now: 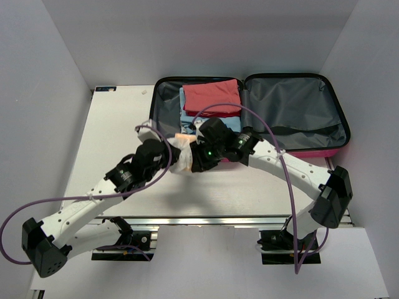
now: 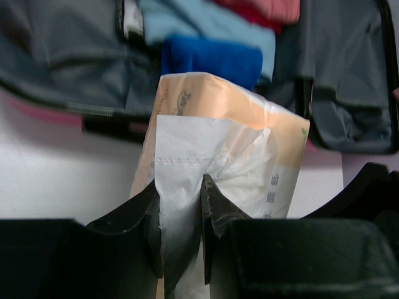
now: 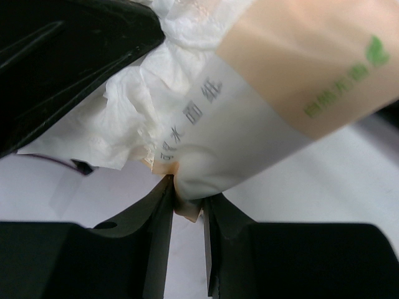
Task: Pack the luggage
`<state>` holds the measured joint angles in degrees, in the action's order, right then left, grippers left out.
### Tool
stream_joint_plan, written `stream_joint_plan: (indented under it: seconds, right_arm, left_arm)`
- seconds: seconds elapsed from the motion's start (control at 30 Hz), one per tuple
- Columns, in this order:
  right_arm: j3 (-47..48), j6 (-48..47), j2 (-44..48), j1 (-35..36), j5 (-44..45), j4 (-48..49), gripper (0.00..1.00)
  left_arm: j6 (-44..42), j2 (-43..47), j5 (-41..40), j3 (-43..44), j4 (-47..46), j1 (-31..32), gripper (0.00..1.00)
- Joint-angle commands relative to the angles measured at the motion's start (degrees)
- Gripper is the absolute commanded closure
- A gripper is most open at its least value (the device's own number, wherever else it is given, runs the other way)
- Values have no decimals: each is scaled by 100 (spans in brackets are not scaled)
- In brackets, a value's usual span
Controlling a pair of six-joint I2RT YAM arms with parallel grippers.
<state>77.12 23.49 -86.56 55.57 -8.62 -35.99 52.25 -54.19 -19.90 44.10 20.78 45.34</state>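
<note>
Lying open on the far middle and right of the white worktop (image 1: 112,156), the luggage (image 1: 293,112), a small hard-shell suitcase with a pink rim, black trim and grey fabric lining, has both halves spread flat side by side. Its right half shows only lining, while the left half holds a coral-red folded cloth (image 1: 212,96) at the far end, a light-blue folded cloth (image 1: 187,117) under and beside it, and a dark-blue folded cloth (image 2: 212,59) nearest the near rim. Just at that near rim, by the left half's near corner, hangs a soft pack of tissues (image 1: 182,152) in a peach-and-white plastic wrapper printed with small dark and green characters; it is held up well above the worktop. The left hand (image 2: 179,187) has its black fingers narrowed onto the white near end of the pack, pinching the wrapper. The right hand (image 3: 187,187), meeting it from the right, pinches a lower corner of the same pack between nearly closed fingers.
</note>
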Motion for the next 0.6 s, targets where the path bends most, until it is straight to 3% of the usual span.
stream_joint_plan:
  seconds: [0.0, 0.17, 0.27, 0.57]
  right_arm:
    - [1005, -257, -430, 7, 273, 1111, 100]
    - [2481, -660, -1334, -274, 563, 945, 100]
    - [3237, -766, -1880, -458, 467, 857, 100]
    - [3907, -845, -3103, -916, 18, 1365, 100]
  left_arm:
    - [-461, -398, 428, 1037, -215, 142, 100]
    - [-777, -1268, -575, 2294, 638, -77, 100]
    - [-892, -1611, -734, 2489, 709, -394, 100]
    - [-1304, -2998, 249, 2648, -63, -1712, 100]
